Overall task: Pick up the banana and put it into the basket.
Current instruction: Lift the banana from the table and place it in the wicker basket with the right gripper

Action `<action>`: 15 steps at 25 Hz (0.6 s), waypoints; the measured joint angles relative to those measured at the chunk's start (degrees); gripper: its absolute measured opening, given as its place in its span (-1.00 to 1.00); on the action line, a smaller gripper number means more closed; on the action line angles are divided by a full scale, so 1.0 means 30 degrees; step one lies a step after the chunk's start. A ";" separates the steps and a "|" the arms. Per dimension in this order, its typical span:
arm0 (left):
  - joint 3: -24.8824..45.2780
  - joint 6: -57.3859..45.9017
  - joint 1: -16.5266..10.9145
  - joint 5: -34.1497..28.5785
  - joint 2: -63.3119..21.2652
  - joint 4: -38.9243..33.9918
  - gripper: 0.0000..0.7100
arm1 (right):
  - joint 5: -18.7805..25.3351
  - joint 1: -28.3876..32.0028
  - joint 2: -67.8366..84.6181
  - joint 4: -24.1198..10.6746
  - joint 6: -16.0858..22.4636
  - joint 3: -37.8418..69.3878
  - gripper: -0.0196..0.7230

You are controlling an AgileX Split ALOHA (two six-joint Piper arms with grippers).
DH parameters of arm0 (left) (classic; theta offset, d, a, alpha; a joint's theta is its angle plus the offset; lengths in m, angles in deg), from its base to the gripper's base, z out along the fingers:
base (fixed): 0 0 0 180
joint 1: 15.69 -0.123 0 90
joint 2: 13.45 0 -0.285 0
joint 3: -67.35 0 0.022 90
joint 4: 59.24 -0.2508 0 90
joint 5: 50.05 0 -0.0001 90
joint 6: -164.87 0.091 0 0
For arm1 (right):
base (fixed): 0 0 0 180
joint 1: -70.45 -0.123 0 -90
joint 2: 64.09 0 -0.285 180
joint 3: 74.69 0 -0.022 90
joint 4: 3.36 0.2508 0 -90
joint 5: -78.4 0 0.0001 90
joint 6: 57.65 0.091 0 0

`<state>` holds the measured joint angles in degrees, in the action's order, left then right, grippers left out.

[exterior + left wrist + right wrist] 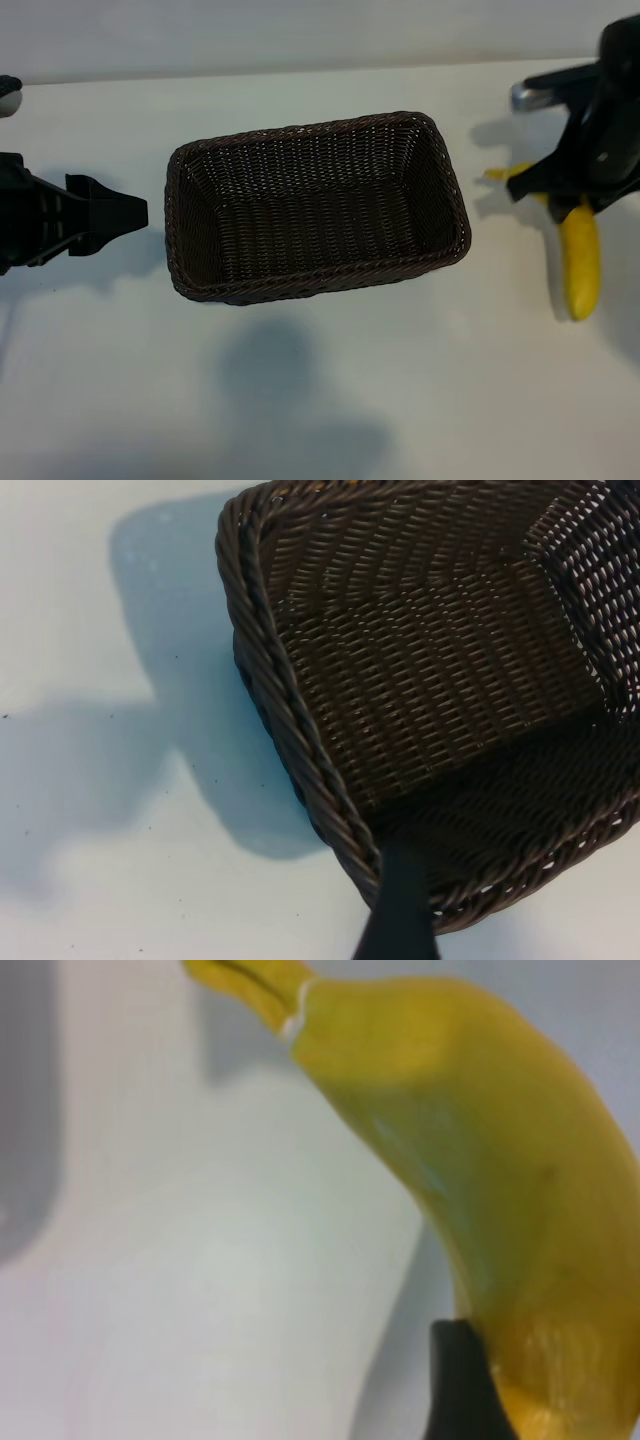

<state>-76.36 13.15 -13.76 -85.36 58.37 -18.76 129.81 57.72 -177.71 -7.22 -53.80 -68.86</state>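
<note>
- In the exterior view the basket (318, 205) sits at the middle of the white table (330, 400), long side running left to right, nothing in it.
- The same view shows the banana (580, 262) near the table's right edge, well apart from the basket, its length running toward the near edge and its stem end (497, 174) pointing toward the basket.
- The right gripper (560, 190) hangs over the banana's upper half, pointing down, its black body hiding that part of the fruit; the jaws themselves cannot be made out from here.
- The right wrist view supplies what the exterior view hides: a black finger (462, 1380) lies against the banana's (480, 1160) side, so the jaws are clamped on the fruit, and the stem's (250, 985) split skin shows against the table (200, 1290).
- Whether the banana rests on the table or is clear of it cannot be told from either view.
- The left gripper (125, 212) hovers just beside the basket's left end, jaws spread apart and holding nothing.
- The left wrist view shows the basket's (300, 730) woven rim and inside, with one black finger (400, 910) crossing over the rim's corner.
</note>
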 joint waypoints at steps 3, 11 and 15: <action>0.0000 0.0000 0.0000 -0.0008 0.0000 0.0000 0.71 | 0.0770 0.0399 0.1153 -0.0112 0.0142 -0.1115 0.17; 0.0000 0.0000 0.0000 -0.0008 0.0000 0.0000 0.68 | 0.1675 -0.0227 0.2419 0.3447 -0.1577 -0.4162 0.17; 0.0000 0.0000 0.0000 -0.0008 0.0000 0.0000 0.68 | 0.1330 -0.1648 0.2419 0.6546 -0.3563 -0.4254 0.17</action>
<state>-76.36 13.15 -13.76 -85.39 58.37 -18.76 133.80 52.78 -170.46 12.42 -64.49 -81.62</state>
